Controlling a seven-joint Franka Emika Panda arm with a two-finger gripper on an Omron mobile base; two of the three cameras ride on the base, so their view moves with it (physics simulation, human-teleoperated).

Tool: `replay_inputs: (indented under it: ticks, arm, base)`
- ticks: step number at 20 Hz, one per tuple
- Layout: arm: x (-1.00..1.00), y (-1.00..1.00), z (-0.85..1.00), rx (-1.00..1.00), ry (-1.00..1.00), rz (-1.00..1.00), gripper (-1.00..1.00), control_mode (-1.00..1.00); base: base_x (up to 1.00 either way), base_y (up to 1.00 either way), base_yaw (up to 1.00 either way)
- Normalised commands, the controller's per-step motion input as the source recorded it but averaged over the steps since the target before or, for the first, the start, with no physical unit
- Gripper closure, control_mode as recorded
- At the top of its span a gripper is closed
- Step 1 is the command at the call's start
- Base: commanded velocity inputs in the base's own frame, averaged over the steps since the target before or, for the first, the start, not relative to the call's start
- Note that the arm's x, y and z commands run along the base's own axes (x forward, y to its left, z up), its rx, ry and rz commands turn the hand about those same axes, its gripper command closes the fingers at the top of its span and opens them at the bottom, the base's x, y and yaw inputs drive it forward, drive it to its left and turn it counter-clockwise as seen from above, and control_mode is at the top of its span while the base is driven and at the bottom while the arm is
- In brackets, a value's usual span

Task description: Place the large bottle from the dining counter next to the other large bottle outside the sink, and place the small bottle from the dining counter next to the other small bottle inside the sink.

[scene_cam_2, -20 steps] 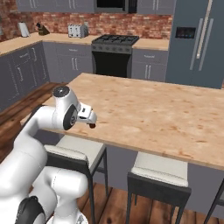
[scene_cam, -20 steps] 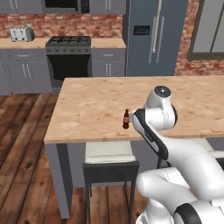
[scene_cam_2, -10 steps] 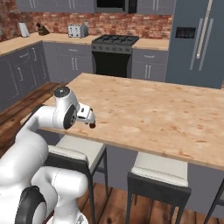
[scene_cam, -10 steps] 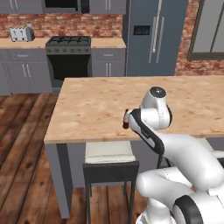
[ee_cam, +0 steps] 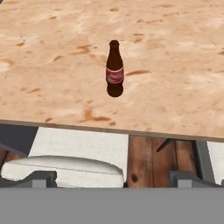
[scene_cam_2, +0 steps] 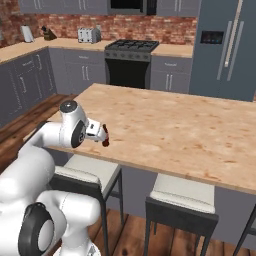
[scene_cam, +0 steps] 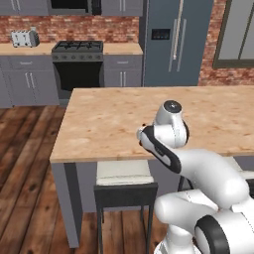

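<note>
The small bottle [ee_cam: 114, 69] stands upright near the front edge of the dining counter [ee_cam: 52, 57], apart from the spread, empty gripper [ee_cam: 113, 177]. Judged light, rigid, glossy and easily toppled; best gripped across the labelled body. The wooden top is flat and bare. Behind: stove [scene_cam: 77, 48], then refrigerator [scene_cam: 171, 39].

The small bottle [ee_cam: 114, 69] stands upright on the worktop [ee_cam: 52, 65] near its front edge at upper centre of the hand view, with a stool [ee_cam: 81, 151] below that edge at lower left.
</note>
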Motion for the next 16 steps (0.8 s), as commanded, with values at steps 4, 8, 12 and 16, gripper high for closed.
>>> replay_inputs:
  ticks: [4, 8, 12, 16]
  arm:
    - [0.19, 0.0, 0.0, 0.0, 0.0, 0.01, -1.0, -1.0]
    - [0.19, 0.0, 0.0, 0.0, 0.0, 0.01, -1.0, -1.0]
    - [0.14, 0.0, 0.0, 0.0, 0.0, 0.0, -1.0, -1.0]
    - [0.08, 0.0, 0.0, -0.01, 0.0, 0.0, -1.0, -1.0]
  base:
    - [0.0, 0.0, 0.0]
    - [0.0, 0.0, 0.0]
    - [0.0, 0.0, 0.0]
    - [0.0, 0.0, 0.0]
